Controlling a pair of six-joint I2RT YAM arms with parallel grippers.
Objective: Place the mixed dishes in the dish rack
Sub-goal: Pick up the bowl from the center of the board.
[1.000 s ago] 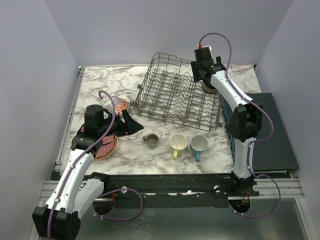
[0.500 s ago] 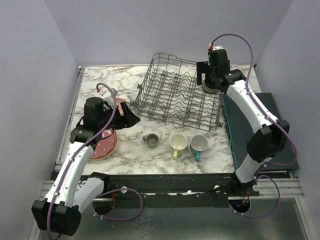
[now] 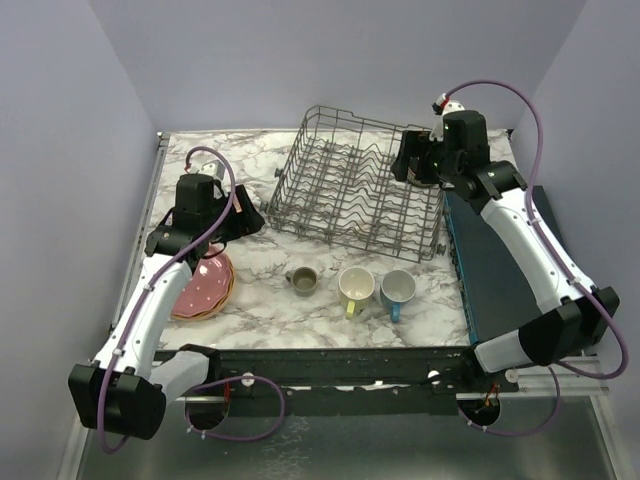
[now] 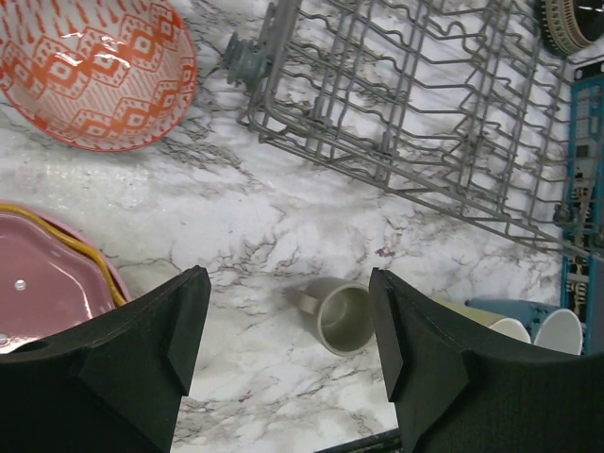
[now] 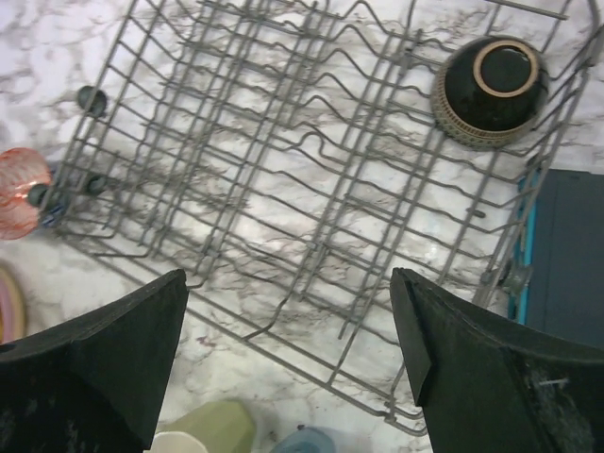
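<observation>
Near the front edge, three mugs stand in a row: grey-beige mug [image 3: 302, 281], pale yellow mug [image 3: 356, 286] and blue mug [image 3: 398, 289]. A bare strip of marble lies between them and the dish rack [image 3: 355, 190]. At the left edge lie the stacked plates [image 3: 203, 288]. Above them the left gripper [image 4: 288, 293] hangs spread and empty, near the orange-patterned bowl [image 4: 94, 71]. The right gripper [image 5: 288, 311] is also spread wide and empty over the rack. The dark brown bowl [image 5: 491, 90] sits upside down in the rack's far right corner. The rack's right side is just beside the dark box [image 3: 490, 300].

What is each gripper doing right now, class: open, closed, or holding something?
Left gripper: open, holding nothing.
Right gripper: open, holding nothing.
</observation>
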